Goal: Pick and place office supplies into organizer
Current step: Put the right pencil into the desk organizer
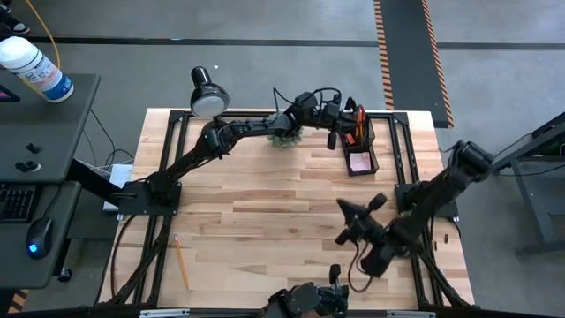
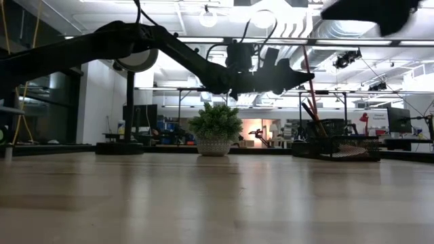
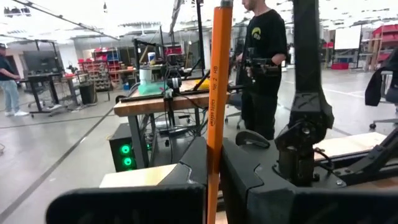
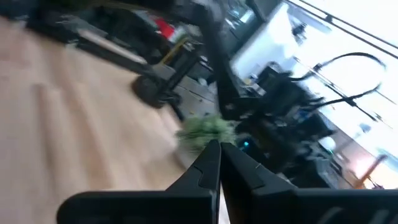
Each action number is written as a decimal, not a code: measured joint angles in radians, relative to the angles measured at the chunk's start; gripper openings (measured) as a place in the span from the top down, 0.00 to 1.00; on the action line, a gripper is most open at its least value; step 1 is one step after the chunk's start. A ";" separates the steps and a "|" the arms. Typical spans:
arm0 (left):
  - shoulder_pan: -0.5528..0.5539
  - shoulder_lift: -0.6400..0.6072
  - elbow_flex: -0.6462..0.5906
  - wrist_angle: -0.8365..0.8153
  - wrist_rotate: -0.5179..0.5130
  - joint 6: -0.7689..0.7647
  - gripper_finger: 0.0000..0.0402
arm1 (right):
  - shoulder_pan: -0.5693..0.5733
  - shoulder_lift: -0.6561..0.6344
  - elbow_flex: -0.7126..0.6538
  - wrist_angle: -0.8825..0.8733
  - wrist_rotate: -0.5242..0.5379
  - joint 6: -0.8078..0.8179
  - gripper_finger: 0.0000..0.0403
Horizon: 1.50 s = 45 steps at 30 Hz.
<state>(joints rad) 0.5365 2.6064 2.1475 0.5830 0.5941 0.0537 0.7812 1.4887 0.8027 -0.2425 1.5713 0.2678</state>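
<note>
On my far left a lone orange pencil [image 1: 180,260] lies loose on the wooden worktop [image 1: 265,203], near the front edge, thin and angled. Moving right, the desk lamp [image 1: 209,94] sits at the back edge, and my left arm stretches past the small green plant [image 1: 285,135] toward the organizer. The left gripper [image 1: 346,134] hovers just at the organizer's near side, its fingers [image 3: 239,177] clamped on a second orange pencil [image 3: 215,106], held upright; small dark lettering runs along its shaft, of which I can make out only "HB" and a "2". The black mesh organizer [image 1: 360,141] stands at the back right of the worktop: its taller cup holds red and dark upright items, and its lower tray carries the pink sticky-note pad [image 1: 359,162]. Further right, toward the front, the right gripper [image 1: 344,237] hangs above bare wood, well apart from the organizer, its fingers [image 4: 208,165] pressed together on nothing.
</note>
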 joint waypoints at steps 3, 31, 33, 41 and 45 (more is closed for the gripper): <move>0.000 0.000 0.000 -0.002 0.000 0.008 1.00 | -0.052 -0.076 0.001 -0.048 0.002 -0.062 0.98; -0.009 -0.001 0.000 0.021 0.082 0.043 1.00 | -0.732 -0.556 0.001 -0.305 -0.371 -0.070 0.50; -0.014 -0.001 0.000 0.022 0.088 0.044 1.00 | -0.767 -0.559 0.000 -0.278 -0.416 -0.117 0.50; -0.028 -0.001 0.000 0.046 0.091 0.044 1.00 | -0.909 -0.563 0.000 -0.042 -0.650 -0.342 0.56; -0.029 -0.002 0.000 0.050 0.097 0.043 1.00 | -0.971 -0.563 0.000 -0.015 -0.734 -0.350 0.59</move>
<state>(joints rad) 0.5079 2.6049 2.1475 0.6332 0.6912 0.0967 -0.1900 0.9260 0.8028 -0.2580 0.8375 -0.0826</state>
